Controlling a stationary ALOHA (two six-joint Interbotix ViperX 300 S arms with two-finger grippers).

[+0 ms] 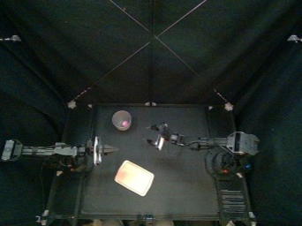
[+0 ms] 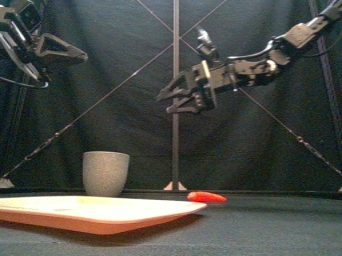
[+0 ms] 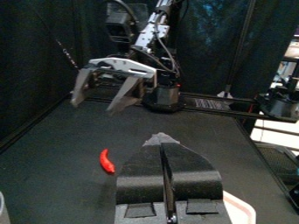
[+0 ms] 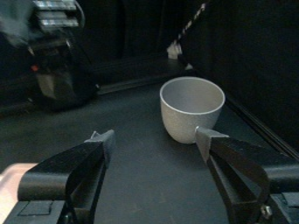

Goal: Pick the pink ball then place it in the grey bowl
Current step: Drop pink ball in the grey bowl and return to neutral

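Note:
The tall grey speckled cup point(image 1: 122, 119) stands upright at the back left of the table, and its inside shows pink from above; the pink ball itself is visible inside the cup in the top view. In the front view the cup point(image 2: 106, 172) stands behind the pink tray. My right gripper point(image 2: 187, 92) hangs open and empty high above the table's middle, to the right of the cup point(image 4: 193, 107). Its two jaws stand wide apart in the right wrist view. My left gripper point(image 3: 160, 140) is shut on nothing and is held up at the left point(image 1: 101, 152).
The flat pink tray point(image 1: 134, 177) lies empty at the front, left of centre. A small red toy chili point(image 2: 205, 197) lies on the table just right of the tray, below the right gripper, also seen as the chili point(image 3: 107, 161) from the left wrist.

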